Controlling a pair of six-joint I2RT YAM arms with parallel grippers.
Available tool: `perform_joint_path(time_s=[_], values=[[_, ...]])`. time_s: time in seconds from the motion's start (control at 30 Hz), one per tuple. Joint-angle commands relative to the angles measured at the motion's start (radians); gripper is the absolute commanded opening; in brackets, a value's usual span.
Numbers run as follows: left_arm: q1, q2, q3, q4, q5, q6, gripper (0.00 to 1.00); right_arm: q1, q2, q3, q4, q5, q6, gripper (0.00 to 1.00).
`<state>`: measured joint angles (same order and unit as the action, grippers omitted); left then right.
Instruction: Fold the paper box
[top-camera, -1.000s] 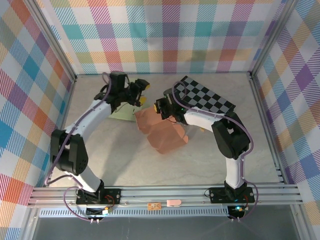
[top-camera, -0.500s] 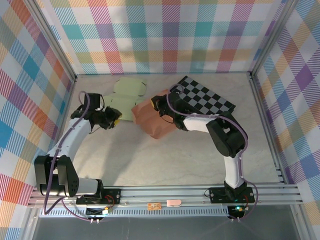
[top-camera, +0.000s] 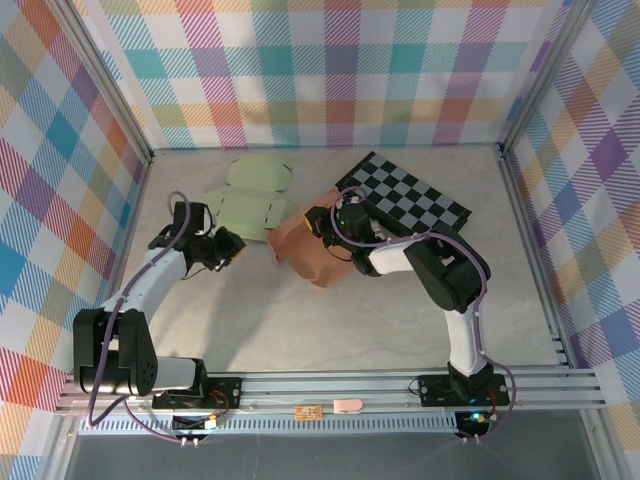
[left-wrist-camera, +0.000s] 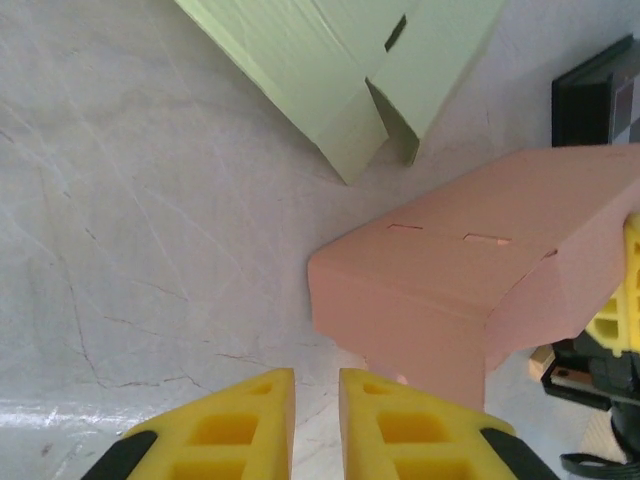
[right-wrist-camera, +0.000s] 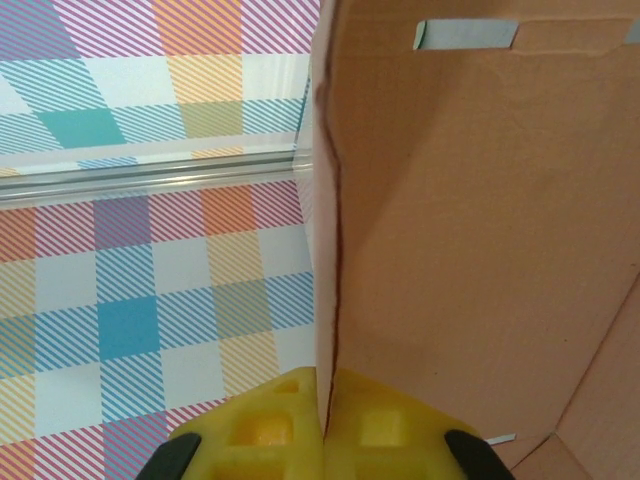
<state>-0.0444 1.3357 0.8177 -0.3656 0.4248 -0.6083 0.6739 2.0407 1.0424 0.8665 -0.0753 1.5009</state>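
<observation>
Since a second ago: the pink paper box has stayed near mid-table and looks more gathered. The green flat blank, which my left arm covered then, lies open to view. My left gripper has pulled back from the far centre to the left side, and its fingers have drawn in. My right gripper has moved only a little with the box. Room: the table is bare across its near half and along the left strip, with metal rails and plaid walls on its left, far and right sides. The checkered board takes the far right, and the pink box sits just beside its near-left edge. The green blank lies flat just far-left of the box. The box's longer run seems diagonal, near-left to far-right, with one panel standing upright. In the left wrist view its slotted face tilts toward the left gripper. My right gripper is pressed together, pinching that upright panel's edge. My left gripper hangs near the box's left corner, apart from it, its fingers nearly together with a slim gap and nothing between.
</observation>
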Motion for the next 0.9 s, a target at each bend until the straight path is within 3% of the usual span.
perform_joint_path(time_s=[0.0,0.17,0.3,0.43,0.87], values=[[-0.015,0.014,-0.021,0.050,0.035,0.128,0.21,0.006,-0.002,-0.008,-0.011,-0.020,-0.028,0.00],[-0.055,0.051,-0.050,0.136,0.056,0.272,0.25,0.006,0.002,-0.001,-0.021,-0.023,-0.019,0.00],[-0.123,0.060,-0.079,0.222,0.011,0.386,0.26,0.005,0.004,0.014,-0.035,-0.029,-0.014,0.00],[-0.129,0.078,-0.104,0.310,0.005,0.421,0.29,0.006,-0.001,0.020,-0.048,-0.032,-0.010,0.00],[-0.177,0.196,-0.030,0.346,0.014,0.478,0.37,0.006,0.002,0.058,-0.071,-0.032,0.007,0.00]])
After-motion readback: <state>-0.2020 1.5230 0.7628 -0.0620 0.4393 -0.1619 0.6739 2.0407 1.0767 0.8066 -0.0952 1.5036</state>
